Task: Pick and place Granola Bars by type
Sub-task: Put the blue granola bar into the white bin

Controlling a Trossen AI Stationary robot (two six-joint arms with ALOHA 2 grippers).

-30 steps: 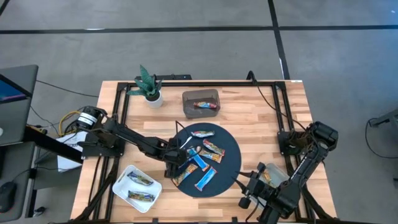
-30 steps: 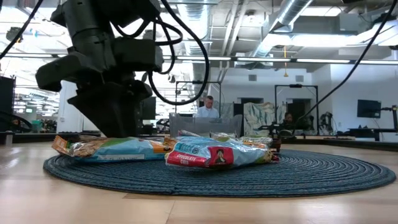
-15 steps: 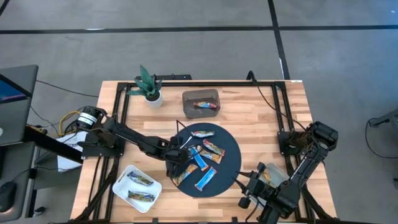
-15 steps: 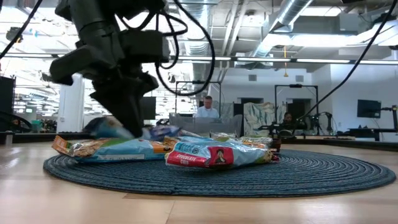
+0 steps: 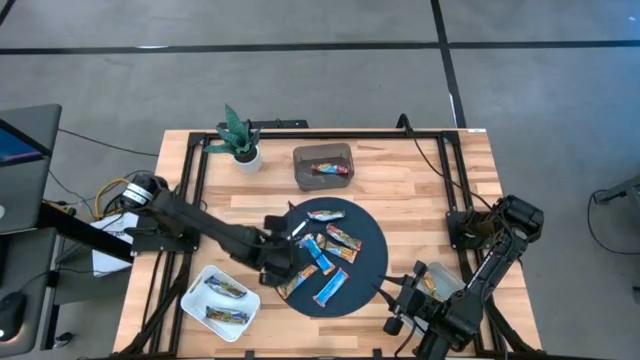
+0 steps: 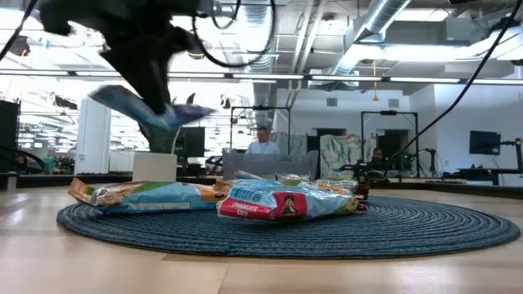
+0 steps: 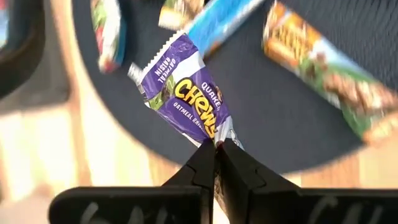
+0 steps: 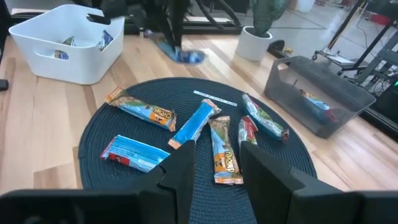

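Note:
Several granola bars point(image 5: 330, 287) lie on the round dark blue mat point(image 5: 368, 262); in the right wrist view they show as blue-white and orange-brown wrappers point(image 8: 194, 123). My left gripper point(image 7: 216, 146) is shut on a purple bar point(image 7: 183, 93) and hangs above the mat's left edge point(image 5: 278, 262); the low view shows that bar point(image 6: 151, 110) up in the air. My right gripper point(image 8: 217, 177) waits open at the near right point(image 5: 398, 305), pointing at the mat, with nothing between its fingers. My left gripper pinches the purple bar near its middle between its two fingertips. The fingers come steeply from above, slanting. The bar reaches out beyond the tips, tilted, and is lifted clear of the mat.
A white bin point(image 5: 198, 290) holding two bars stands at the near left. A grey bin point(image 5: 322, 155) with one bar and a potted plant point(image 5: 240, 140) stand at the back. A clear container point(image 5: 437, 282) sits by the right arm. A thin white stick point(image 5: 298, 230) lies on the mat.
My left gripper has taken hold of the purple bar on the mat and risen. The bar has gone from lying on the mat to hanging tilted, well clear of it. The other bars have stayed in place.

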